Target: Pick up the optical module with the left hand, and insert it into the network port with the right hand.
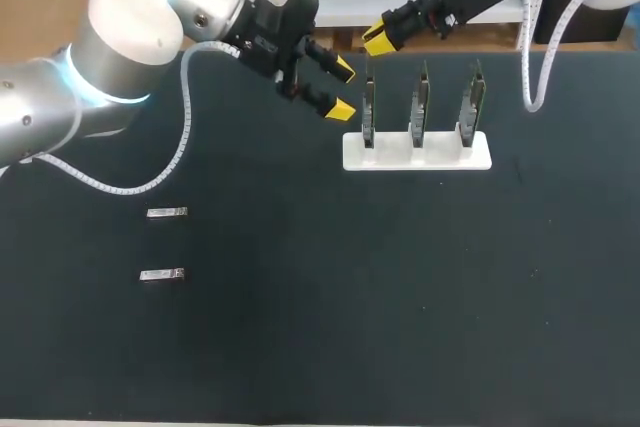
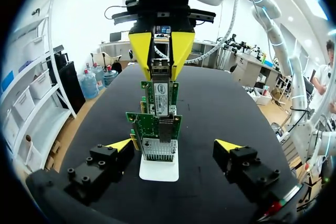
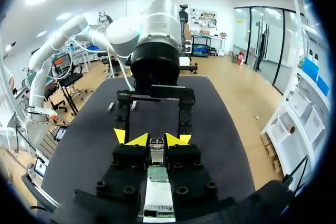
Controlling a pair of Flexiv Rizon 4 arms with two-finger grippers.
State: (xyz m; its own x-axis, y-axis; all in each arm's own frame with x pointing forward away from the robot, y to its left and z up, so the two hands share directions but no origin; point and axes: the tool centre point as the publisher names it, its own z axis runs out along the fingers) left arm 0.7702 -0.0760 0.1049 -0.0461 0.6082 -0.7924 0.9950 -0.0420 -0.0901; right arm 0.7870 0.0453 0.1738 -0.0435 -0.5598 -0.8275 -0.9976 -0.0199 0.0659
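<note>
My right gripper (image 3: pixel 157 140) is shut on a small silver optical module (image 3: pixel 156 150), end down over a green network card (image 3: pixel 157 174). In the head view the right gripper (image 1: pixel 380 39) hangs just above the leftmost card (image 1: pixel 368 107) of three upright in a white stand (image 1: pixel 417 152). Whether the module touches the port cannot be made out. My left gripper (image 1: pixel 340 89) stands open and empty just left of the stand. In the left wrist view the left gripper (image 2: pixel 174 145) faces the row of cards (image 2: pixel 156 129), with the right gripper (image 2: pixel 161 77) and module (image 2: pixel 160 67) above them.
Two more silver modules (image 1: pixel 166 212) (image 1: pixel 161 274) lie flat on the black table at the left. A white cable (image 1: pixel 185 127) loops from my left arm over the table. The stand (image 2: pixel 158 169) sits near the table's far edge.
</note>
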